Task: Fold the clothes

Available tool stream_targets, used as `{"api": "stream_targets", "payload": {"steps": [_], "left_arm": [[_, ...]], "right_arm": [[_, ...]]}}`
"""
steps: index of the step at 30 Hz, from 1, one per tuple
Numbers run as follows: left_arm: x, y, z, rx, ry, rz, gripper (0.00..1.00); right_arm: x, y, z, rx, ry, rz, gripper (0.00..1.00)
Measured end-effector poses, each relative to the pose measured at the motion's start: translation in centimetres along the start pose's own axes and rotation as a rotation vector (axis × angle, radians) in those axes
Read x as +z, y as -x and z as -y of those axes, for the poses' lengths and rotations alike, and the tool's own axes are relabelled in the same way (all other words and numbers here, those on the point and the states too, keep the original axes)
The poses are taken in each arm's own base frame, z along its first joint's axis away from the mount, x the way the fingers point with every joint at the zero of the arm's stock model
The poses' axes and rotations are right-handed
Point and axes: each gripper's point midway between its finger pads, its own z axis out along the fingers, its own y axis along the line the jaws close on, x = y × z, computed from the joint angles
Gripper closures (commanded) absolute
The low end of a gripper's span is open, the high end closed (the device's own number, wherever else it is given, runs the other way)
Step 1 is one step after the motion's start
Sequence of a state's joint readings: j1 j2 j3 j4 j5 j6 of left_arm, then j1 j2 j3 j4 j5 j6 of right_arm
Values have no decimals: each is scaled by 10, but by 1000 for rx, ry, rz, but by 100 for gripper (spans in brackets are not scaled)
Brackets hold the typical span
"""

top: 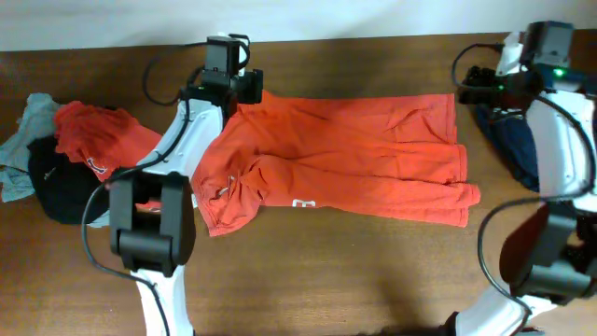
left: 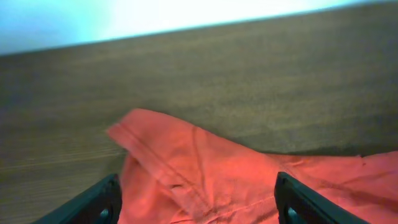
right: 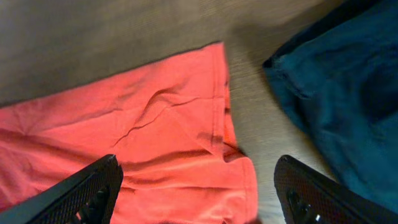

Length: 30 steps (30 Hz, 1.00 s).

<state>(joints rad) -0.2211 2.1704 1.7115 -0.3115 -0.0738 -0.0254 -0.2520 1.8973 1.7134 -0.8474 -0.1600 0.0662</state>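
Behind right arm (top: 562, 140), half-hidden navy garment (top: 506, 149)

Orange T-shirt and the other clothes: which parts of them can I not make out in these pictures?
1. Orange T-shirt: in the overhead view, the left arm covers one end; the white lettering is too small to read.
2. Navy garment: in the overhead view, the right arm hides most of it; in the right wrist view, the frame edge cuts it off.
3. Black garment: in the overhead view, partly covered by the red garment.
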Motion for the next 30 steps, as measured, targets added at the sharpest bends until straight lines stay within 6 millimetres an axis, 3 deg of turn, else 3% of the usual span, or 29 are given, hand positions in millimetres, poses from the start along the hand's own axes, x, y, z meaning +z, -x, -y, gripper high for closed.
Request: {"api": "stream_targets", "payload": {"steps": [3,7,10,14,18,21,26,30], "left_arm": [[8,-12,2,6,-10,-34,37],[12,-21,3,8,-17,-66,38],[18,-26,4,8,-17,-77,38],[42,-52,5,6,-15,-137,40],[58,-75,6,-4,-13,-185,63],[59,-73,7,-11,-17,-173,71],[59,-68,6,-13,-16,-167,72],[50,-50,6,-13,-16,-166,72]], "right_arm": [[19,-9,-2,-8,3,-45,18],[34,-17,1,-8,0,-82,18],[38,-19,2,-10,0,-91,19],[38,-19,2,-14,0,-92,19],[38,-19,2,-14,0,-92,19],[38,-19,2,-14,0,-92,19],[38,-19,2,-16,0,-92,19],[38,-19,2,-17,0,-93,19]]}}
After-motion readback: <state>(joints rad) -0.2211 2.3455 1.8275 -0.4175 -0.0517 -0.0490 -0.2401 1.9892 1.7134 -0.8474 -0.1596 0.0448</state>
